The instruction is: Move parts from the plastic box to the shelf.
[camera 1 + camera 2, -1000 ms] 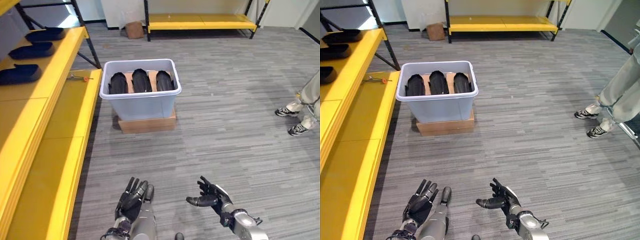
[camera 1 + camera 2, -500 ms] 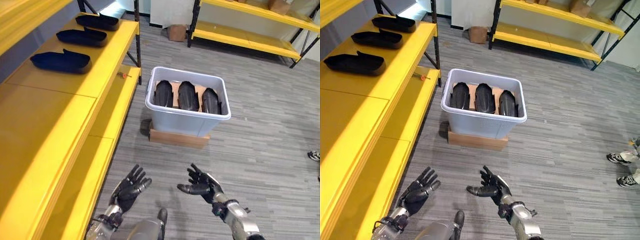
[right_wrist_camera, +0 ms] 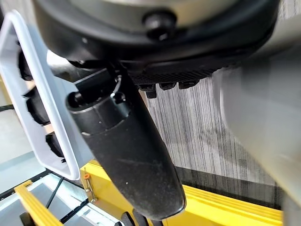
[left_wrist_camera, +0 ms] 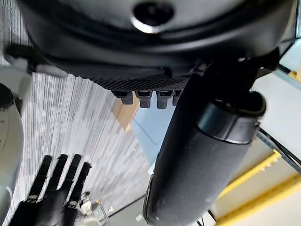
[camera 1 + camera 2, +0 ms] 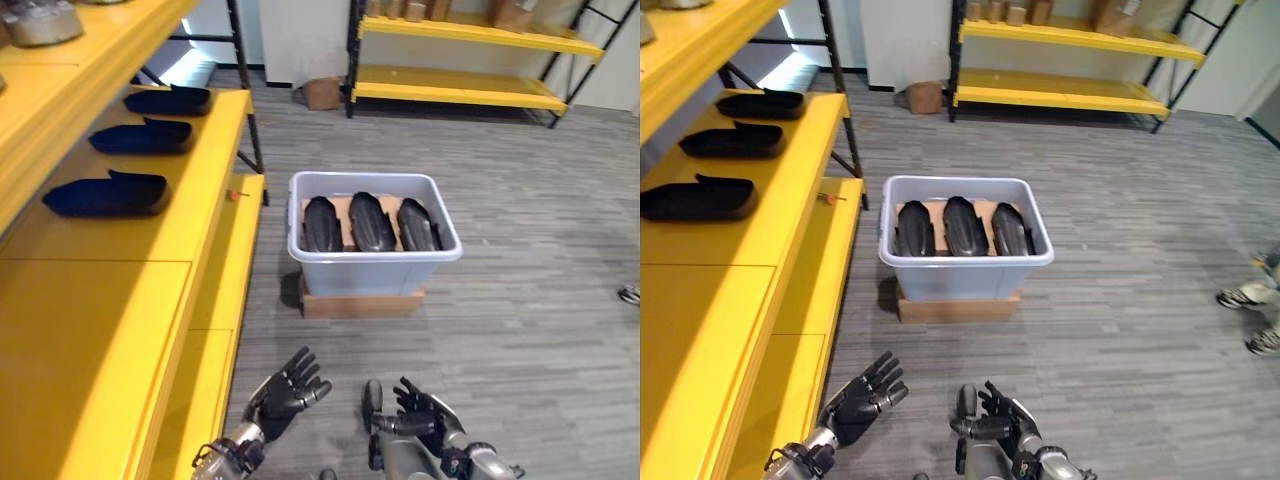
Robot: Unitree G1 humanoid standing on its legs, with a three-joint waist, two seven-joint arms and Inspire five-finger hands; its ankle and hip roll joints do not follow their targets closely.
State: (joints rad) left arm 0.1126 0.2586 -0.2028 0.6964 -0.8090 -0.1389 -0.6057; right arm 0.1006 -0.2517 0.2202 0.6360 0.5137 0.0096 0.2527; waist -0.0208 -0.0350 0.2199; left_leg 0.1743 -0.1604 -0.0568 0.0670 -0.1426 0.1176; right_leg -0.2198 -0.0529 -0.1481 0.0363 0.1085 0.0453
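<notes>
**Parts in the box, both hands empty and well short of it**

Parts (image 5: 372, 222): three dark moulded pieces stand side by side inside the grey plastic box (image 5: 375, 271), filling it from one side wall to the other. The box sits on a flat cardboard base (image 5: 362, 303) on the floor, just beside the lower edge of the yellow shelf (image 5: 150, 230). Three similar dark pieces (image 5: 105, 193) already lie along the shelf's middle level, toward its back edge.

Risks, as judged: the parts are packed tightly, so fingers may not get between them and a lift could drag a neighbour out or tip the light box off its base. The shelf's front edge is close to the box's left wall; a swing of the left arm could clip it.

Left hand (image 5: 288, 391): fingers spread and straight, holding nothing, over bare floor. Right hand (image 5: 420, 417): fingers loosely relaxed, thumb out, holding nothing. Both are well apart from the box.
</notes>
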